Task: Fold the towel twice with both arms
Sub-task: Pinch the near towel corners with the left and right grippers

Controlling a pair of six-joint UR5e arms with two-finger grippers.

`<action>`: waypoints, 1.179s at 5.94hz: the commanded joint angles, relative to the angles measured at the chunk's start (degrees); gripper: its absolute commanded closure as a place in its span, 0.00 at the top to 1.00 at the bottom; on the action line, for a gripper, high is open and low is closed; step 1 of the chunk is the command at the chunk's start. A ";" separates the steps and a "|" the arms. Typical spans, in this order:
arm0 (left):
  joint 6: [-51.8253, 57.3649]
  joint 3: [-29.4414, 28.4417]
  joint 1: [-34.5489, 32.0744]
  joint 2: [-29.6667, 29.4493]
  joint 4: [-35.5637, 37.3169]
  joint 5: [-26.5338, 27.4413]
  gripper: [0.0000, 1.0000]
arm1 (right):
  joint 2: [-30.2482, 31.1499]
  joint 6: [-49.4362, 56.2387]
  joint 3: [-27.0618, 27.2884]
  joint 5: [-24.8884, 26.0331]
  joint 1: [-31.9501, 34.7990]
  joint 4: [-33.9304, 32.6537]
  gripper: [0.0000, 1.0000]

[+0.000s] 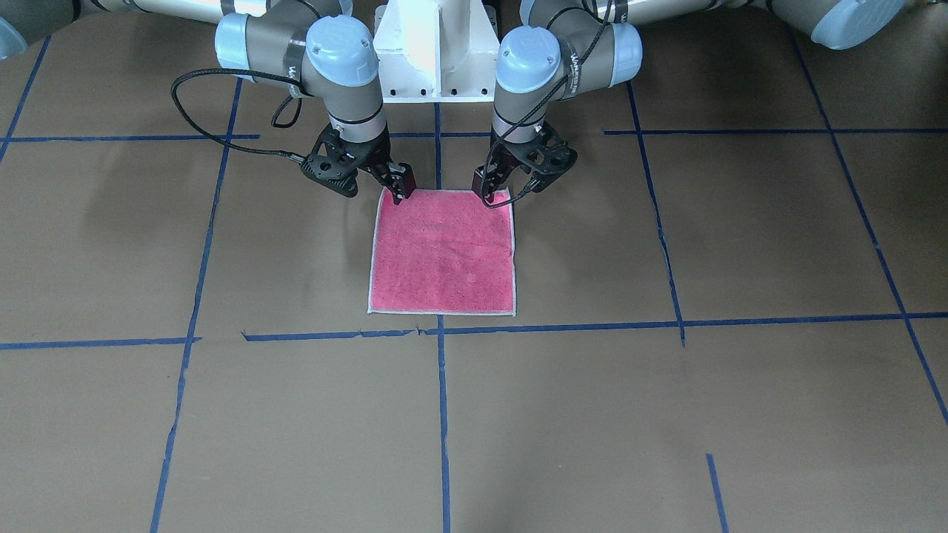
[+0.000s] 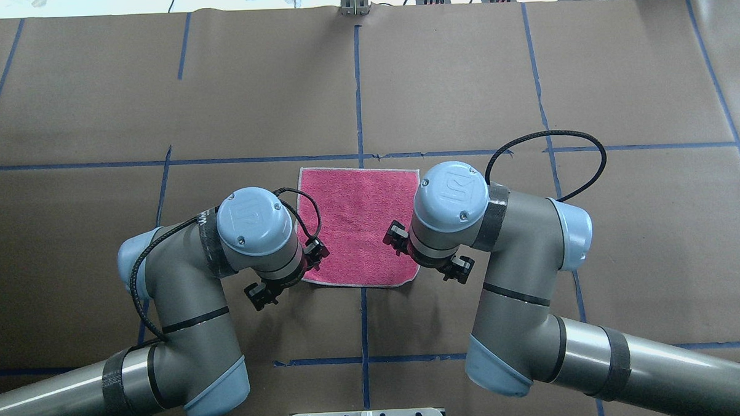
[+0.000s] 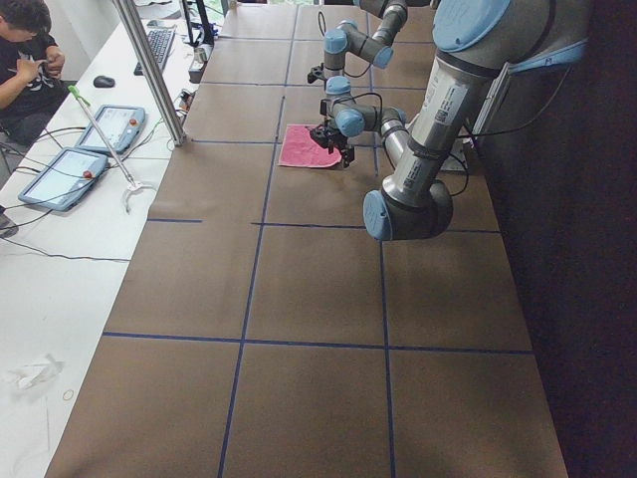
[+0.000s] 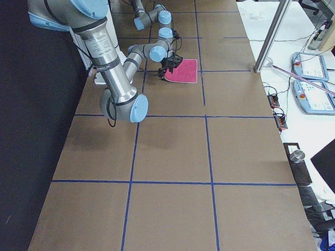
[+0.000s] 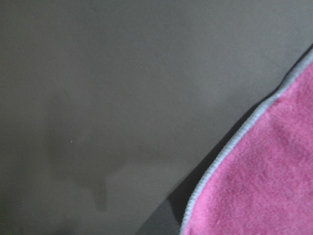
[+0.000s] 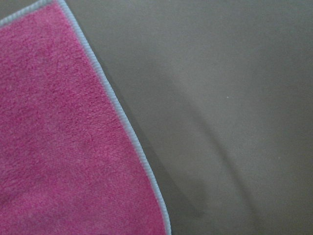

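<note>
The towel (image 1: pixel 442 255) lies pink face up on the brown table, with its pale border showing all round; it also shows in the overhead view (image 2: pixel 361 223). My left gripper (image 1: pixel 490 194) is at the towel's corner nearest the robot on my left side, and its fingers are open above that corner. My right gripper (image 1: pixel 398 194) is at the other near corner and is open above it too. Both wrist views show the towel edge (image 5: pixel 230 147) (image 6: pixel 122 122) raised a little, with a shadow under it. In the overhead view the open fingers show beside the wrists.
The white pedestal base (image 1: pixel 435 52) stands just behind the towel. Blue tape lines (image 1: pixel 442 414) cross the brown table. Off the far side, an operator (image 3: pixel 25 50) sits at a white bench with tablets (image 3: pixel 60 174) and a metal pole (image 3: pixel 149 70).
</note>
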State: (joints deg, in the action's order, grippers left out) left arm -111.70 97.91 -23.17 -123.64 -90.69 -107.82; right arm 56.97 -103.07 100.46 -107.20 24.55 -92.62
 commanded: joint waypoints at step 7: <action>2.80 -0.53 0.05 0.07 -3.00 0.06 0.61 | 0.16 0.06 0.61 0.24 -0.29 0.07 1.00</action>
State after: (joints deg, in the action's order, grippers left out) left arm -109.04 97.36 -23.07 -123.60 -93.55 -107.75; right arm 57.09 -103.01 100.71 -106.96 24.25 -92.55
